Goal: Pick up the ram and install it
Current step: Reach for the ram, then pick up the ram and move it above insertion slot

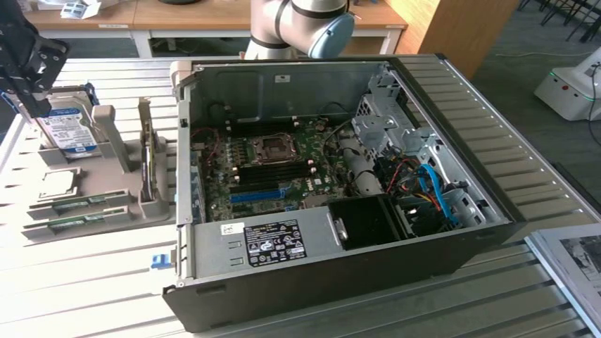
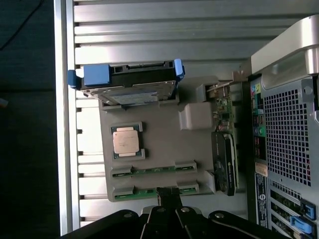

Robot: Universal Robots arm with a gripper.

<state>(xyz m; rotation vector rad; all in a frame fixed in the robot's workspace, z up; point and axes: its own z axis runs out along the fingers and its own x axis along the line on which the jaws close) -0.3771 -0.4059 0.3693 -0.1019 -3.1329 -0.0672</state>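
Two green ram sticks lie in slots of the grey holder (image 1: 112, 211), one stick (image 1: 70, 205) beside the other (image 1: 67, 222). In the wrist view they are the ram stick (image 2: 152, 170) and the ram stick (image 2: 142, 192). My black gripper (image 1: 28, 98) hangs well above the holder at the exterior view's left, over the hard drive (image 1: 67, 130). In the wrist view my gripper (image 2: 167, 191) is shut with nothing in it, its tips in line with the second stick. The open computer case (image 1: 488, 141) shows the motherboard (image 1: 272, 169) with its dark memory slots (image 1: 272, 171).
The holder also carries a CPU (image 2: 125, 141), the hard drive in a blue caddy (image 2: 129, 82) and an upright graphics card (image 2: 224, 164). The case's rear panel (image 2: 289, 139) stands close beside the holder. A slatted metal table (image 1: 526, 98) carries everything; its edge runs past the holder.
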